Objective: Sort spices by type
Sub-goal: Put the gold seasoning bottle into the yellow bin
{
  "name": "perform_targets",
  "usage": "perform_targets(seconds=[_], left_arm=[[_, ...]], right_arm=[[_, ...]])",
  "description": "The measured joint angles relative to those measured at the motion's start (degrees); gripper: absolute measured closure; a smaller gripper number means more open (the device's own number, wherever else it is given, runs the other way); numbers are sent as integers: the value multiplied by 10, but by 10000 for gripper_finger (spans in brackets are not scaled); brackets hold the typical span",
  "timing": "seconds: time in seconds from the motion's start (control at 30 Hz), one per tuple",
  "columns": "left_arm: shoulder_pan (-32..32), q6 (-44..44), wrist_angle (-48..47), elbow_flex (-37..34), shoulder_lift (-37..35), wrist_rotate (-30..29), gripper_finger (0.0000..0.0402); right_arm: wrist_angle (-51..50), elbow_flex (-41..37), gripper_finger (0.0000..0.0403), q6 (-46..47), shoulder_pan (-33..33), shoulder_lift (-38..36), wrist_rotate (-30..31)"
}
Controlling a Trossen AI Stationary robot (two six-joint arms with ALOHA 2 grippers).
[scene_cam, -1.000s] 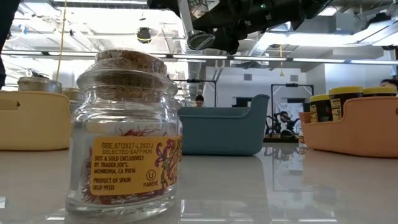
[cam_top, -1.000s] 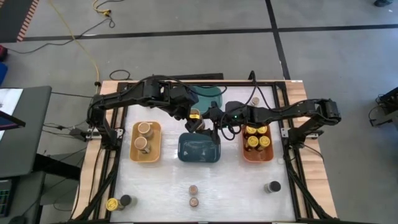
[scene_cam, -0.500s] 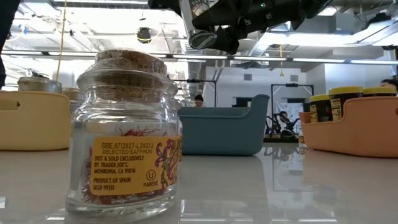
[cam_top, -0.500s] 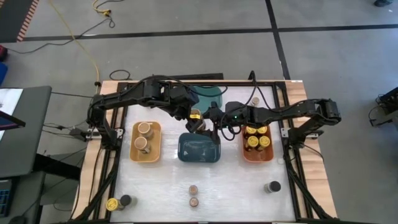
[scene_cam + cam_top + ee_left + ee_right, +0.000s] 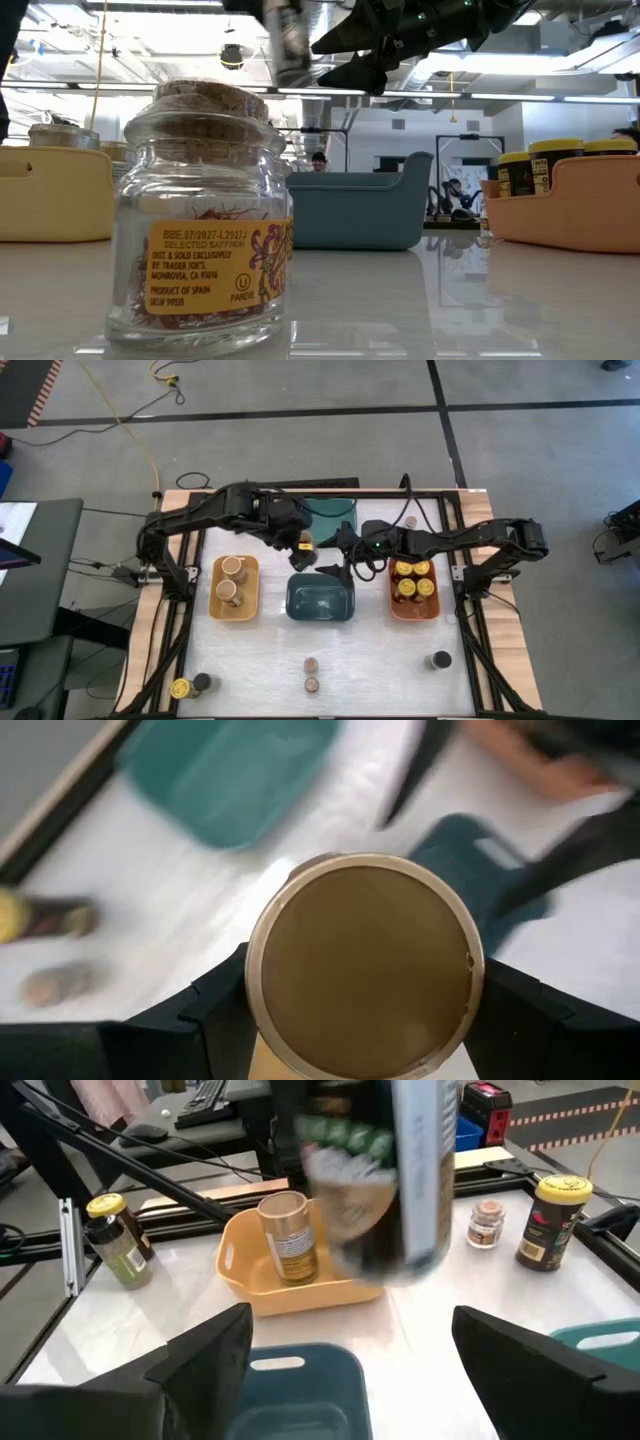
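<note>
Holding a round jar (image 5: 365, 965) with a wide tan top, the left gripper (image 5: 303, 542) is pinching it in the air just behind the dark-blue bin (image 5: 320, 598). The right gripper (image 5: 333, 568) is hanging beside it, above that bin's back edge, with its fingers (image 5: 200, 1360) spread wide and holding nothing.

Tan-topped jar (image 5: 365, 965) held aloft; yellow-lidded jars (image 5: 411, 579) upright in orange bin; others scattered
</note>
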Motion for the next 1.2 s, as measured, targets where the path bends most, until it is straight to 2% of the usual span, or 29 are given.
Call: perform_targets(seconds=[0.13,0.3,0.43,0.67,0.83,1.0,1.2], left_arm=[[-11,-23,-52,-3,-9,-49,135],[-23,-36,-50,-49,-39,-50,135],[-30,-60,-37,-121,-82,-51,135],[-52,-122,59,-294,-198,-33,135],[-80,-182,100,-388,-266,-28,135],[-120,-230,113,-449,-299,-38,134],[-155,-257,118,-507,-300,-52,131]], right_arm=[[-3,0,35,7,5,0,0],[-14,0,35,31,9,0,-1],[-21,0,35,32,9,0,-1],[-17,0,35,32,9,0,-1],[-14,0,35,73,13,0,-1],[-14,0,35,92,13,0,-1],[-14,0,35,92,21,0,-1]])
